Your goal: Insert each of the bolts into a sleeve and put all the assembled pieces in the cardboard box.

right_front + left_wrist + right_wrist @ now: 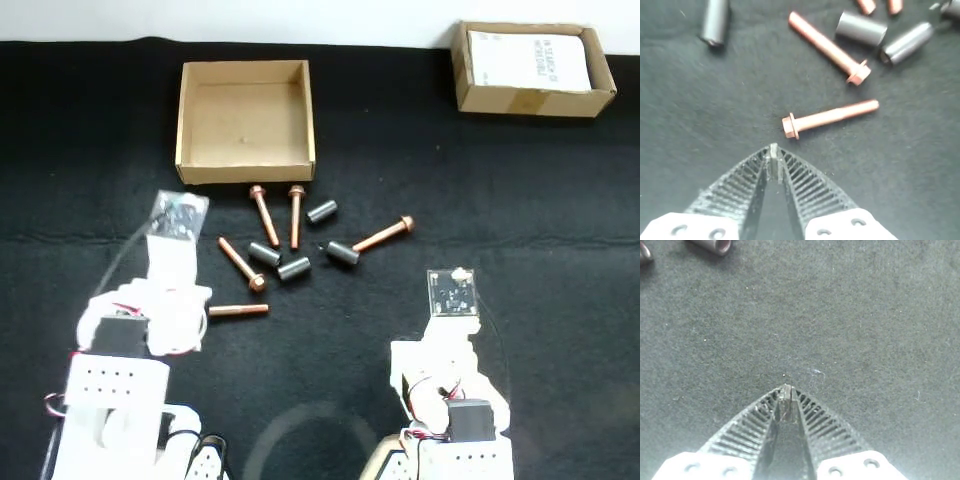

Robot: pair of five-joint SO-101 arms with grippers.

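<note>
Copper-coloured flanged bolts (296,215), five counted, lie loose on the black cloth-covered table (560,260) with short dark grey tube sleeves (294,268). Four sleeves sit among the bolts. One more dark grey sleeve (715,22) lies off to one side in the left wrist view. No bolt is seated in a sleeve.

Parts are scattered between the two arms, just in front of the open, shallow brown cardboard box (245,120), presumably so either arm can reach them and the carry to the box is short. No assembled piece lies in the box, so the task reads as at its start.

Left gripper (773,150): ribbed jaws pressed together at the tips, holding nothing. It sits well above the cloth, just beside the flanged head of the nearest copper bolt (827,117), which lies flat and apart from the others. Judgement: this bolt is the likely first pick, and the jaws must part before any grasp.

Right gripper (786,388): jaws likewise closed tip to tip, nothing between them, over bare cloth and well apart from the parts. A sleeve end (710,244) shows at the edge of its view. Possibly parked there to stay out of the other arm's way.

Writing: a second cardboard box (520,100) stands at the far corner, well apart from the work, holding a white sheet (525,60) with dark print along one edge, too small to read. No marks are legible on the bolts, the sleeves or the open box.
</note>
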